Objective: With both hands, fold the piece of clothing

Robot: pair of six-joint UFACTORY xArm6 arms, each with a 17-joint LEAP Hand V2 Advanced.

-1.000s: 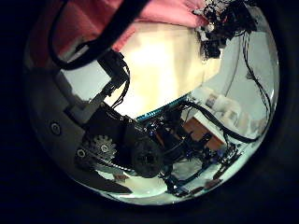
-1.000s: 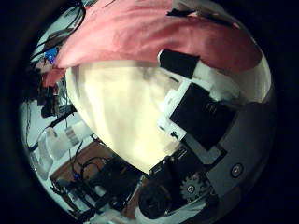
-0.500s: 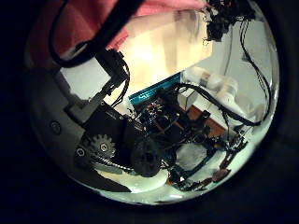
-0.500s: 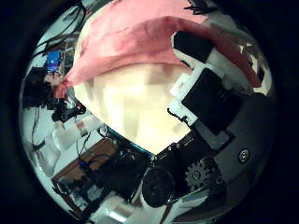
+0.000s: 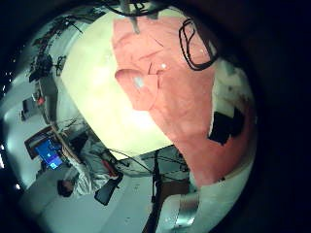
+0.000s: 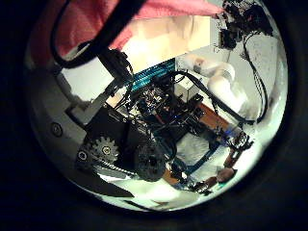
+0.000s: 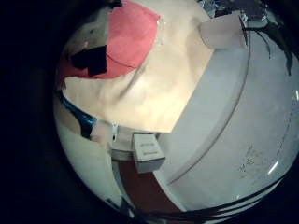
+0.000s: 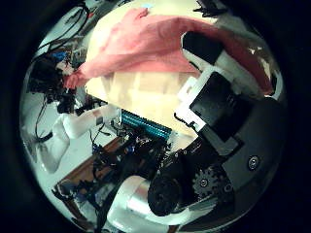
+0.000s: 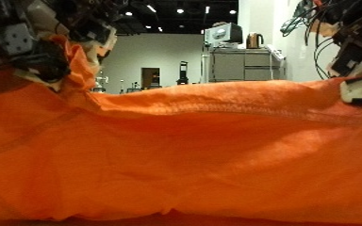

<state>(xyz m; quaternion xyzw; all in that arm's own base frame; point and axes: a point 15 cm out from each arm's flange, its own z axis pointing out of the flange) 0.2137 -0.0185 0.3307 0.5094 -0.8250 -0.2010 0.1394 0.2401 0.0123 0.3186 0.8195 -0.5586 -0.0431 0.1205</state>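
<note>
Both my hands are up at the top corners of the outside view, my left hand [image 9: 37, 42] on one side and my right hand [image 9: 354, 47] on the other, with the orange garment [image 9: 193, 151] stretched wide between them and filling nearly everything below. My left hand has its fingers curled into the cloth's upper edge, which bunches up where I pinch it. My right hand sits just at the other upper edge; from there alone I cannot tell its grip, but in my right thumb-side palm view my fingers [image 8: 216, 73] lie curled over the cloth [image 8: 146, 44], which lies behind them.

The garment hangs as one broad sheet, its top edge sagging slightly between my hands, with a long seam running across it and soft diagonal creases lower down. In my left little-finger-side palm view it lies partly spread on the pale worktop [image 5: 97, 68], rumpled near the middle.
</note>
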